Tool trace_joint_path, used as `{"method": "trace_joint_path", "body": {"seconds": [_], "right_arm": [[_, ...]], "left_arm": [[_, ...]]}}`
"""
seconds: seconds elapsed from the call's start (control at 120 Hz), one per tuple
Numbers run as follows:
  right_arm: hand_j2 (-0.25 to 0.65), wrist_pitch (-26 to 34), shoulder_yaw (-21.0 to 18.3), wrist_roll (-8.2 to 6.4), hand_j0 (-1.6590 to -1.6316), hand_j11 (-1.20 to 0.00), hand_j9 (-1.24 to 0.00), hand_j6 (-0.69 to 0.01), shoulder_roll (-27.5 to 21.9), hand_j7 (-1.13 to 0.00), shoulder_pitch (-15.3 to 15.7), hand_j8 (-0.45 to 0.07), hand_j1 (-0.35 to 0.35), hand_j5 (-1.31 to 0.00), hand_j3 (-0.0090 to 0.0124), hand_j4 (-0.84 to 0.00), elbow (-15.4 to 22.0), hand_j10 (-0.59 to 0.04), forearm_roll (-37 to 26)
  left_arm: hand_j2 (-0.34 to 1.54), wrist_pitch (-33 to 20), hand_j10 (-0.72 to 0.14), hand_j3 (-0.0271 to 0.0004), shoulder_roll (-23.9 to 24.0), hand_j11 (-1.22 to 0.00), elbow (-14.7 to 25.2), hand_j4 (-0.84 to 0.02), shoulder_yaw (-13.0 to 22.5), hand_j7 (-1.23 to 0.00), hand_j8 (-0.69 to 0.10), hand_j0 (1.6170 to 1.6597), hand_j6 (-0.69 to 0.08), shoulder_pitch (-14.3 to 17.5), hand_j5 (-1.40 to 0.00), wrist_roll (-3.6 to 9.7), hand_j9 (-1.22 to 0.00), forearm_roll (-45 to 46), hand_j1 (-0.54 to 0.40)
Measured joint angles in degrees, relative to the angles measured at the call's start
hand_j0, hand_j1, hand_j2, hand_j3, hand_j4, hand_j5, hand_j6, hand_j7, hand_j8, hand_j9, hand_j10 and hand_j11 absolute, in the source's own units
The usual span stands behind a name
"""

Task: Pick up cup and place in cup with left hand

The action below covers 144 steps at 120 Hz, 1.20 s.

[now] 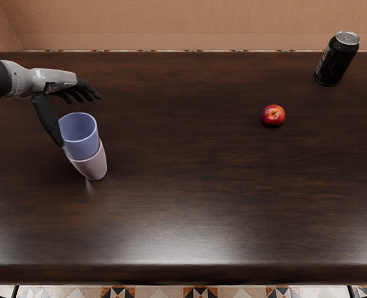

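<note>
The left hand [58,82] reaches in palm down, fingers spread loosely and clasping nothing, thumb slanting down at the blue cup's [81,144] left side, contact unclear. That cup sits inside the pink cup [94,166]. Rightward are a red fruit [273,115] and black soda can [336,61], on a dark wooden table [189,205] before an orange-tan wall [171,22].

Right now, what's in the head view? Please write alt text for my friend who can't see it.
A blue cup sits inside a pink cup on a dark table, with the robot's left hand open beside them, its thumb against or very near the blue cup. Farther right are a small red fruit and, near the back corner, a black can.
</note>
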<state>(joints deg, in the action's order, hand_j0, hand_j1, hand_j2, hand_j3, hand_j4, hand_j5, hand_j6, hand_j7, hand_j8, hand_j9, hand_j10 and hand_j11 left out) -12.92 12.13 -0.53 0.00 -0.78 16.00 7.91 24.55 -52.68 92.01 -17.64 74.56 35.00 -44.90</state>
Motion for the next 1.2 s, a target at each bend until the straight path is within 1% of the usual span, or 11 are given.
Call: {"method": "trace_joint_path", "body": {"seconds": [0.125,0.275,0.35,0.425,0.517,0.592,0.642,0.833,0.975,1.125,1.2], "right_arm": [[0.0,0.0,0.0,0.0,-1.6581,0.0,0.0,0.001,0.0,0.0,0.0,0.0,-0.349,0.0,0.0,0.0,0.0,0.0,0.0],[0.0,0.0,0.0,0.0,-1.6581,0.0,0.0,0.001,0.0,0.0,0.0,0.001,-0.349,0.0,0.0,0.0,0.0,0.0,0.0],[0.0,0.0,0.0,0.0,-1.6581,0.0,0.0,0.001,0.0,0.0,0.0,0.001,-0.349,0.0,0.0,0.0,0.0,0.0,0.0],[0.0,0.0,0.0,0.0,-1.6581,0.0,0.0,0.001,0.0,0.0,0.0,0.001,-0.349,0.0,0.0,0.0,0.0,0.0,0.0],[0.0,0.0,0.0,0.0,-1.6581,0.0,0.0,0.001,0.0,0.0,0.0,0.001,-0.349,0.0,0.0,0.0,0.0,0.0,0.0],[0.0,0.0,0.0,0.0,-1.6581,0.0,0.0,0.001,0.0,0.0,0.0,0.001,-0.349,0.0,0.0,0.0,0.0,0.0,0.0],[0.0,0.0,0.0,0.0,-1.6581,0.0,0.0,0.001,0.0,0.0,0.0,0.001,-0.349,0.0,0.0,0.0,0.0,0.0,0.0],[0.0,0.0,0.0,0.0,-1.6581,0.0,0.0,0.001,0.0,0.0,0.0,0.001,-0.349,0.0,0.0,0.0,0.0,0.0,0.0],[0.0,0.0,0.0,0.0,-1.6581,0.0,0.0,0.001,0.0,0.0,0.0,0.001,-0.349,0.0,0.0,0.0,0.0,0.0,0.0],[0.0,0.0,0.0,0.0,-1.6581,0.0,0.0,0.001,0.0,0.0,0.0,0.001,-0.349,0.0,0.0,0.0,0.0,0.0,0.0],[0.0,0.0,0.0,0.0,-1.6581,0.0,0.0,0.001,0.0,0.0,0.0,0.001,-0.349,0.0,0.0,0.0,0.0,0.0,0.0]], "left_arm": [[0.02,-0.4,-0.115,0.0,0.0,-0.15,-0.8,-0.116,-0.5,-0.15,-0.101,1.6577,-0.103,0.3,-0.15,0.0,-0.15,2.0,0.229],[0.01,-0.4,-0.065,0.0,-0.3,-0.08,-7.6,-0.065,-3.8,-0.08,-0.058,1.6579,-0.06,0.4,-0.08,0.0,-0.08,16.3,0.284],[0.01,3.2,-0.05,0.0,-2.2,-0.06,-10.2,-0.051,-5.2,-0.06,-0.046,1.6579,-0.047,0.2,-0.06,0.0,-0.06,24.0,0.299],[0.01,6.9,-0.039,0.0,-3.9,-0.05,-14.2,-0.039,-6.7,-0.05,-0.036,1.658,-0.037,0.0,-0.05,0.0,-0.05,33.5,0.311],[0.0,9.0,-0.028,0.0,-6.2,-0.03,-18.6,-0.029,-7.6,-0.03,-0.027,1.658,-0.027,-1.0,-0.03,0.0,-0.03,43.4,0.322],[0.0,9.8,-0.02,0.0,-6.5,-0.02,-20.7,-0.021,-7.9,-0.02,-0.02,1.658,-0.02,-5.2,-0.02,0.0,-0.02,50.3,0.329],[0.0,10.1,-0.016,0.0,-7.9,-0.02,-21.5,-0.017,-8.0,-0.02,-0.015,1.658,-0.016,-7.6,-0.02,0.0,-0.02,54.4,0.333],[0.0,10.4,-0.006,0.0,-8.0,-0.01,-22.8,-0.006,-8.1,-0.01,-0.005,1.658,-0.005,-9.1,-0.01,0.0,-0.01,61.6,0.342],[0.0,10.5,-0.002,0.0,-8.1,0.0,-23.0,-0.002,-8.1,0.0,-0.002,1.6581,-0.002,-11.0,0.0,0.0,0.0,63.3,0.345],[0.0,10.5,0.0,0.0,-10.5,0.0,-23.0,0.0,-8.1,0.0,0.001,1.6581,0.001,-14.0,0.0,0.0,0.0,63.8,0.346],[0.0,10.5,0.001,0.0,-11.7,0.0,-23.0,0.001,-8.1,0.0,0.002,1.6581,0.002,-14.5,0.0,0.0,0.0,63.9,0.347]]}}
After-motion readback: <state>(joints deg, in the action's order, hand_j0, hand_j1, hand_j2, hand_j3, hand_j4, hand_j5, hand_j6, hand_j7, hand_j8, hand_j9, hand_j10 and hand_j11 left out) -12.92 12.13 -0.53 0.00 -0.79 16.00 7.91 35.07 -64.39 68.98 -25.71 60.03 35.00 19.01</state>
